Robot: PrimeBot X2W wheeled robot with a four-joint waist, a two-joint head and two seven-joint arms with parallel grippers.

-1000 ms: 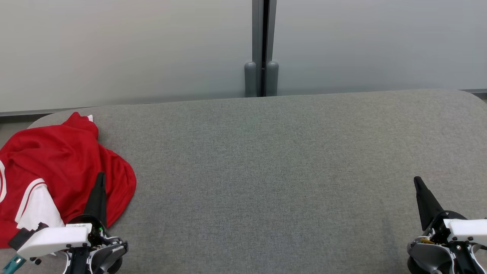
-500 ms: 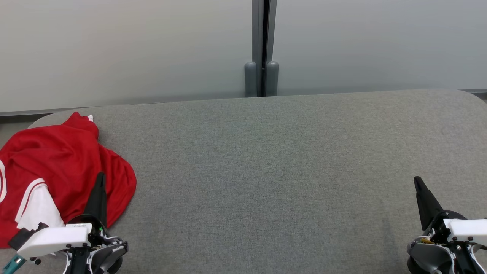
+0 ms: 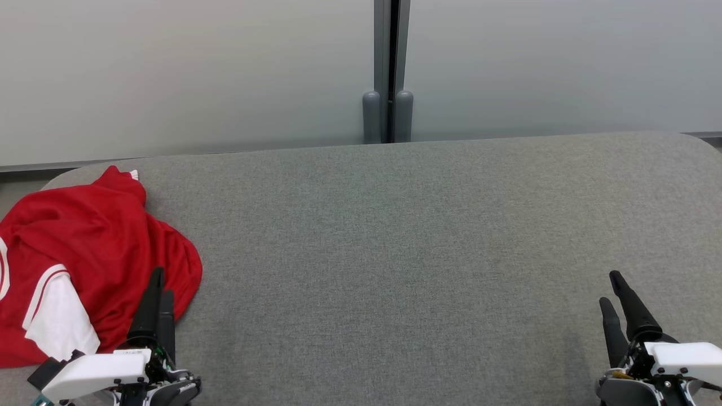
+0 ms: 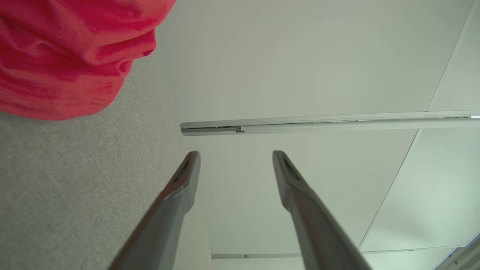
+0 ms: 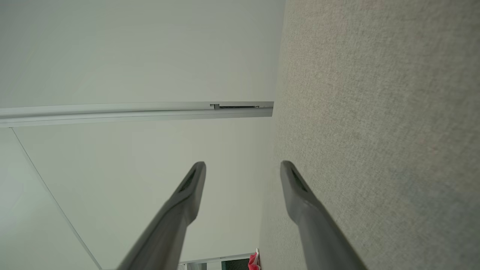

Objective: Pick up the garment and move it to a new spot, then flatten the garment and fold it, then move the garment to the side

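my l gripper [image 3: 161, 285] is spread, empty, near-left, just beside the shirt [image 3: 96, 242]. r gripper [image 3: 610, 288] spread too, near-right. shirt's heaped at the left end of the bench [image 3: 395, 225]. prob light, soft, floppy. i'd pinch a bunched fold at its right edge.

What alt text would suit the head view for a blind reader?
A crumpled red garment lies at the left end of a grey fabric surface. The left gripper and right gripper sit open at the bottom corners.
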